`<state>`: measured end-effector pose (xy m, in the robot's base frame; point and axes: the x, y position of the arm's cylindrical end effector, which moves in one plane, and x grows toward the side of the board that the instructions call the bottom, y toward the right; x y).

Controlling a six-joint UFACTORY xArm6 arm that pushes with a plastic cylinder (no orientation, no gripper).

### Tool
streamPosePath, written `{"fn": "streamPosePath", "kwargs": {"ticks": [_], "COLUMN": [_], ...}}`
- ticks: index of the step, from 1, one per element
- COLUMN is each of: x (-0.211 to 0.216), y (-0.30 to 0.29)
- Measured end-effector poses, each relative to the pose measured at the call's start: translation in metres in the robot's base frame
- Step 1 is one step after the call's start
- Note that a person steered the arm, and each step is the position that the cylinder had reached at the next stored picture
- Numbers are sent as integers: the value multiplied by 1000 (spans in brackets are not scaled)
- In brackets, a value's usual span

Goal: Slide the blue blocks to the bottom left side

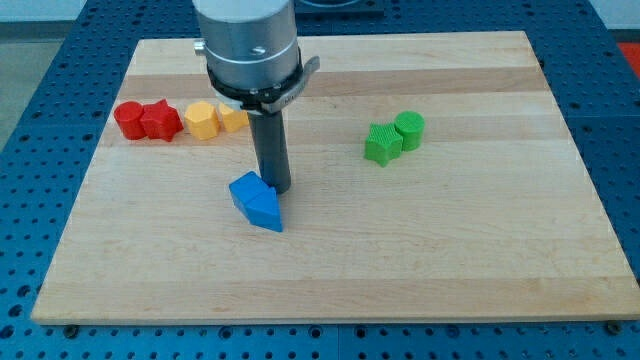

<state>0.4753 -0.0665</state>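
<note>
Two blue blocks sit touching near the board's middle, left of centre: a blue cube-like block and a blue triangular block just below and right of it. My tip stands at their upper right edge, touching or almost touching them. The rod hangs from the grey arm at the view's top.
Two red blocks and two yellow blocks lie in a row at the upper left. Two green blocks sit right of centre. The wooden board rests on a blue perforated table.
</note>
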Motion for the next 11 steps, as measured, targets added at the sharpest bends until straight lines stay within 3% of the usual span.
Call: {"fn": "streamPosePath", "kwargs": {"ticks": [2,4,5,6,7,8,10,11], "x": [-24,41,41,41,35,-8,-16,-15], "y": [12,4,-43,-44,25,30,-44,-42]}}
